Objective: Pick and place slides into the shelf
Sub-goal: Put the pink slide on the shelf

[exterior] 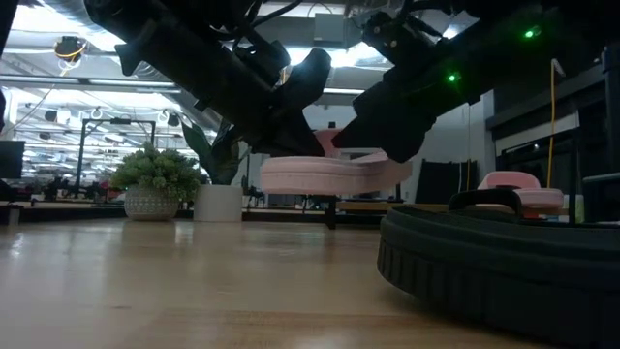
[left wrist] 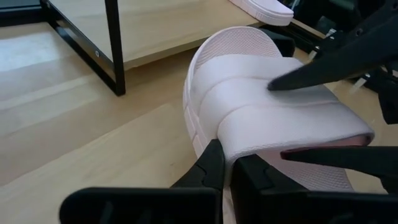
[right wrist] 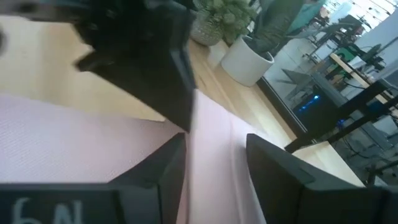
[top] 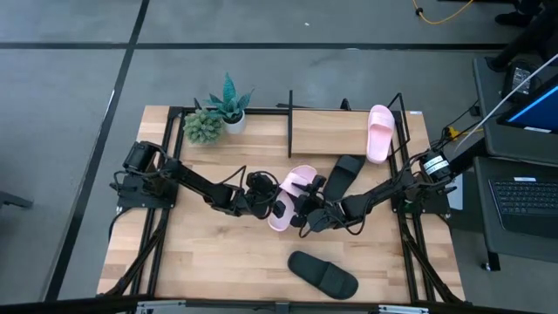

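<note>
A pale pink slide hangs in the air at the table's middle between both grippers; the low view shows it clear of the wood, roughly level. My left gripper comes at it from the left and my right gripper from the right, the left one shut on it, the right one still part open. The second pink slide lies sole down on the shelf board at the far right. One black slide lies just in front of the shelf. The other black slide lies by the near edge. My left gripper pinches the pink slide's side edge, where the strap meets the sole, coming level from the table's left. The slide is lifted clear. My right gripper is part open around the wide strap. One finger lies on top of the strap and the other under it, inside the opening. It comes from the table's right.
Two potted plants stand at the far left beside the shelf. The near black slide fills the low view's right foreground. Bare wood shows left of centre. Black arm frames run along both table sides.
</note>
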